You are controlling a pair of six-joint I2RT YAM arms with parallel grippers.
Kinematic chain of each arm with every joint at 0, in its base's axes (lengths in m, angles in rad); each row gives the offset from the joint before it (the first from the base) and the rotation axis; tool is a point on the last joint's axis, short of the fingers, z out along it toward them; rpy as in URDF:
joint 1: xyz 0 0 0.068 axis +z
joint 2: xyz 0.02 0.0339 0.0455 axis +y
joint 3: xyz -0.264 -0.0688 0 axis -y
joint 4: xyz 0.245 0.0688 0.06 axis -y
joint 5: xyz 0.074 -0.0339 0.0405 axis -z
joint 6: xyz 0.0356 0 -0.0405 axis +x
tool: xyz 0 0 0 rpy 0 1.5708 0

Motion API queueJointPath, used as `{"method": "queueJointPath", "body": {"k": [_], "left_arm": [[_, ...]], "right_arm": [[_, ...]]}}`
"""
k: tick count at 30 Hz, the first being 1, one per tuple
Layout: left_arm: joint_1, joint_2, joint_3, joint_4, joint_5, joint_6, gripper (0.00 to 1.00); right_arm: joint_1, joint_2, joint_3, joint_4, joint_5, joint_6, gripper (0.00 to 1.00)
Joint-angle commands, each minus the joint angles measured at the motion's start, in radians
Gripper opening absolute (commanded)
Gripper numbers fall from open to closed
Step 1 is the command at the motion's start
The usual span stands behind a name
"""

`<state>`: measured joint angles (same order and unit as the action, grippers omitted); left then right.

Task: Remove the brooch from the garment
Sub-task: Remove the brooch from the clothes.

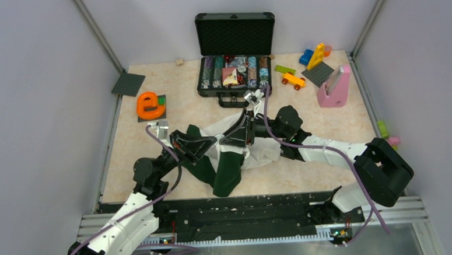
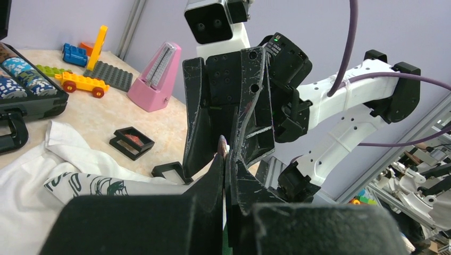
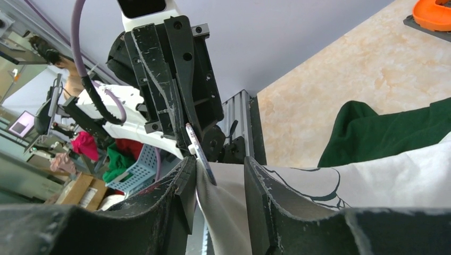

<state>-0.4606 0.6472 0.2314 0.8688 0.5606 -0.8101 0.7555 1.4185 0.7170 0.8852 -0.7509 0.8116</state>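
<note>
Brooch (image 2: 223, 144) — a thin silvery piece — sits pinched at the very tips of the left gripper (image 2: 225, 158), which is squeezed tight on it. It is just above the white garment (image 2: 32, 180), near the middle of the table (image 2: 101, 114). The right gripper (image 3: 219, 163) faces the left one, very close — its fingers stand partly apart, with white cloth lying between them.
</note>
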Motion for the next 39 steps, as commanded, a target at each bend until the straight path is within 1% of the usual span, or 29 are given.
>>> {"method": "queueJointPath", "body": {"k": [1, 4, 7, 9, 15, 21, 24, 29, 30, 31, 34, 36, 39], "left_arm": [[-0.004, -0.028, 0.028, 0.062, 0.013, 0.002, 0.00], [-0.004, -0.031, 0.028, 0.057, 0.011, 0.009, 0.00], [-0.004, -0.037, 0.028, 0.053, 0.009, 0.013, 0.00], [-0.003, -0.040, 0.026, 0.048, 0.005, 0.016, 0.00], [-0.003, -0.065, 0.020, 0.027, -0.018, 0.032, 0.00], [-0.004, -0.127, 0.004, -0.024, -0.093, 0.060, 0.00], [-0.004, -0.154, -0.008, -0.032, -0.120, 0.065, 0.00], [-0.004, -0.157, -0.010, -0.035, -0.124, 0.067, 0.00], [-0.004, -0.157, -0.010, -0.035, -0.123, 0.067, 0.00], [-0.004, -0.156, -0.010, -0.034, -0.123, 0.067, 0.00], [-0.004, -0.150, -0.006, -0.035, -0.118, 0.066, 0.00], [-0.004, -0.142, -0.007, -0.025, -0.112, 0.061, 0.00], [-0.004, -0.127, -0.005, 0.006, -0.098, 0.045, 0.00]], "right_arm": [[0.015, -0.007, 0.049, -0.041, 0.065, -0.043, 0.38], [0.022, -0.019, 0.060, -0.120, 0.105, -0.079, 0.31], [0.022, -0.034, 0.058, -0.154, 0.145, -0.091, 0.24], [0.022, -0.038, 0.060, -0.177, 0.164, -0.095, 0.17], [0.022, -0.046, 0.051, -0.186, 0.183, -0.098, 0.17], [0.019, -0.071, 0.027, -0.177, 0.209, -0.100, 0.20], [0.013, -0.079, 0.011, -0.167, 0.223, -0.091, 0.20], [0.012, -0.082, 0.009, -0.166, 0.238, -0.086, 0.19], [0.011, -0.082, 0.010, -0.166, 0.238, -0.086, 0.20], [0.011, -0.080, 0.011, -0.159, 0.229, -0.087, 0.24], [0.011, -0.067, 0.014, -0.113, 0.174, -0.082, 0.44], [0.012, -0.059, 0.008, -0.062, 0.135, -0.064, 0.52], [0.014, -0.036, 0.016, -0.020, 0.099, -0.044, 0.54]]}}
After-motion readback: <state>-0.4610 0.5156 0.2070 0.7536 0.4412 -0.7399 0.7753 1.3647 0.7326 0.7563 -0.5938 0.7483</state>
